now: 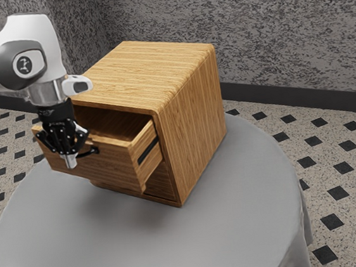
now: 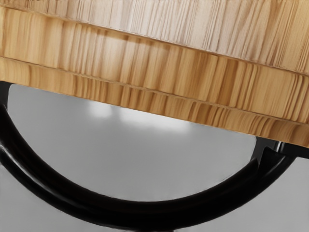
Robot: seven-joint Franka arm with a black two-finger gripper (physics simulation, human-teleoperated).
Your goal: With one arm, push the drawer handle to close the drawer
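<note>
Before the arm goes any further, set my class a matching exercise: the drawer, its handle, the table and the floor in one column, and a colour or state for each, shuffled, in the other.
Column 1
1. Drawer
2. Handle
3. Table
4. Floor

Column 2
A. Grey, with a rounded edge
B. Pale, patterned with dark squares
C. Partly open
D. Black and curved

Right pairs: 1-C, 2-D, 3-A, 4-B

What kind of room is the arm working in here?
Hard to pin down; perhaps a simulated home room or café corner. The floor has pale speckled tiles with dark diamonds, the wall is mottled grey, and a grey cloth covers the round table.
</note>
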